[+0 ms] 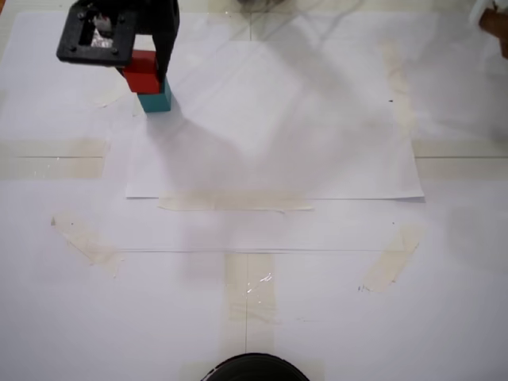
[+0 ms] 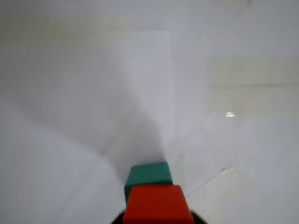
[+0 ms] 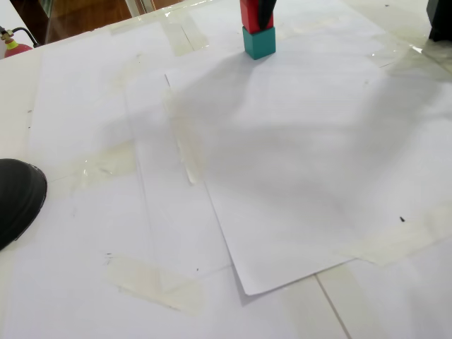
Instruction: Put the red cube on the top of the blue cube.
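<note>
The red cube (image 1: 140, 68) sits on top of the blue cube (image 1: 156, 101), a teal block, at the far left of the white paper sheet (image 1: 278, 135). In the other fixed view the red cube (image 3: 248, 17) rests squarely on the blue cube (image 3: 259, 42). My gripper (image 1: 149, 76) hangs over the stack from above, shut on the red cube, with one black finger (image 1: 164, 48) down its right side. The wrist view has the red cube (image 2: 156, 204) filling the bottom centre, and the blue cube (image 2: 148, 176) shows just beyond it.
Yellowed tape strips (image 1: 234, 204) hold the paper sheets to the table. A black rounded object (image 1: 252, 368) sits at the near edge, also seen at the left as the black rounded object (image 3: 18, 198). A dark item (image 3: 441, 18) stands at the far right corner.
</note>
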Controlling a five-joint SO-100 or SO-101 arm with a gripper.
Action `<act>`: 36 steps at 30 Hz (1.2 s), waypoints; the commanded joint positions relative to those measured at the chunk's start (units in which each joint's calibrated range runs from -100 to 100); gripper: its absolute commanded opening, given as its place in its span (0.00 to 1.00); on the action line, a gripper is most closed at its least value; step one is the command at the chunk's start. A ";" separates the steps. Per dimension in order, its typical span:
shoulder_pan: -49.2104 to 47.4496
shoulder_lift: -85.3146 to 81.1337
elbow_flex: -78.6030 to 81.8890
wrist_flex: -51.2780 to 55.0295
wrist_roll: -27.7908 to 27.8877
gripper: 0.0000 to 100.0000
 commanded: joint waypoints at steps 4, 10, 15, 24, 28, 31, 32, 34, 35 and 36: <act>-1.86 -3.46 0.27 3.33 -1.32 0.30; -2.99 -5.09 -0.36 2.84 -0.93 0.36; -3.29 -5.69 -2.09 4.56 -0.98 0.40; -4.28 -8.95 -5.99 10.67 -0.24 0.50; -5.57 -12.13 -6.26 13.85 -2.83 0.48; -7.46 -16.08 -5.72 15.97 -4.40 0.46; -8.22 -17.88 -5.36 17.03 -5.13 0.45; -9.73 -23.20 -2.36 17.52 -6.54 0.37; -10.64 -26.81 0.46 16.62 -7.23 0.32; -11.55 -31.10 3.81 15.32 -7.91 0.29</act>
